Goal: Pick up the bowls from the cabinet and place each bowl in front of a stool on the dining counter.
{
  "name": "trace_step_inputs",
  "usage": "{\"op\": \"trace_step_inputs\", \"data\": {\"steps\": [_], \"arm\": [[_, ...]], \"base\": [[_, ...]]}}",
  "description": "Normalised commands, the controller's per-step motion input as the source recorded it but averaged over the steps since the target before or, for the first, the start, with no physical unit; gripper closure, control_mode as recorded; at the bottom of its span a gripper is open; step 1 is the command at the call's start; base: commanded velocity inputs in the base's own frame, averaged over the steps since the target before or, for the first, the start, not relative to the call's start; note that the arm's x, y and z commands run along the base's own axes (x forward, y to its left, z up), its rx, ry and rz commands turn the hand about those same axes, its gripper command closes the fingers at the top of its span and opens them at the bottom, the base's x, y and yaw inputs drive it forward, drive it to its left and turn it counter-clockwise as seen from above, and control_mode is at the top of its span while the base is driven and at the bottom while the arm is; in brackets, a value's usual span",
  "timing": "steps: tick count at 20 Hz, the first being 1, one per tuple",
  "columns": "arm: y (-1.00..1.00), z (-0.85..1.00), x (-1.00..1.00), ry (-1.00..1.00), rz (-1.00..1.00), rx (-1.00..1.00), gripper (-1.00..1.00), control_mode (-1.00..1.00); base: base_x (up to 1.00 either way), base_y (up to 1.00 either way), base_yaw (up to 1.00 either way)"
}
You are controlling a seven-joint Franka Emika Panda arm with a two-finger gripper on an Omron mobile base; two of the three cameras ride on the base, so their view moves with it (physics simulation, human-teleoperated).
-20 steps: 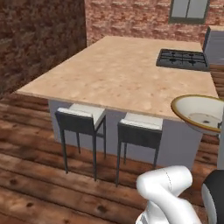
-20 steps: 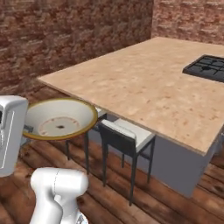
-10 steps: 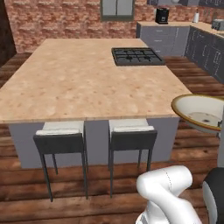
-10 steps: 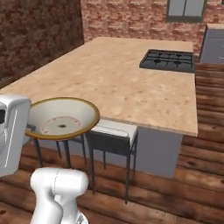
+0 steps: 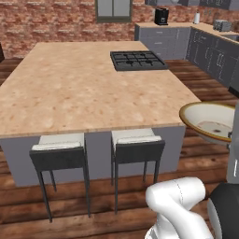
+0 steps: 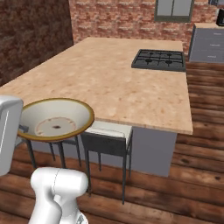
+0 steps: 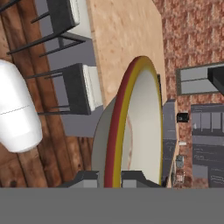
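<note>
Hand view shows the gripper (image 7: 113,178) pinched onto the rim of the cream bowl (image 7: 144,127), a dark finger tip on either side of its yellow and red edge. That wide, shallow bowl is smooth and round, with a faint brownish ring inside, and it hangs in the air off the near edge of the dining counter (image 5: 79,88), beside and slightly above the stone top. The counter is a broad slab of tan-pink speckled stone on a flat grey base, with a square black gas cooktop (image 5: 137,60) inset toward its far side. Two stools (image 5: 135,149) with dark thin metal legs and pale cushioned seats stand tucked against the near edge, over brown wood-plank flooring (image 6: 175,192). Rough red brick walls (image 6: 109,17) rise behind.
</note>
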Motion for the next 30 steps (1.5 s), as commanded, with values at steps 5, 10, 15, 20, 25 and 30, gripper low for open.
{"op": "trace_step_inputs", "data": {"steps": [5, 10, 15, 20, 25, 30], "arm": [[0.0, 0.0, 0.0, 0.0, 0.0, 0.0, 1.0, 1.0], [0.0, 0.0, 0.0, 0.0, 0.0, 0.0, 1.0, 1.0], [0.0, 0.0, 0.0, 0.0, 0.0, 0.0, 1.0, 1.0], [0.0, 0.0, 0.0, 0.0, 0.0, 0.0, 1.0, 1.0], [0.0, 0.0, 0.0, 0.0, 0.0, 0.0, 1.0, 1.0], [0.0, 0.0, 0.0, 0.0, 0.0, 0.0, 1.0, 1.0]], "base": [[0.73, -0.19, 0.16], [0.78, 0.0, 0.07], [0.77, 0.0, -0.03], [0.75, 0.0, -0.09], [0.48, 0.01, -0.03], [0.14, 0.0, 0.0]]}}
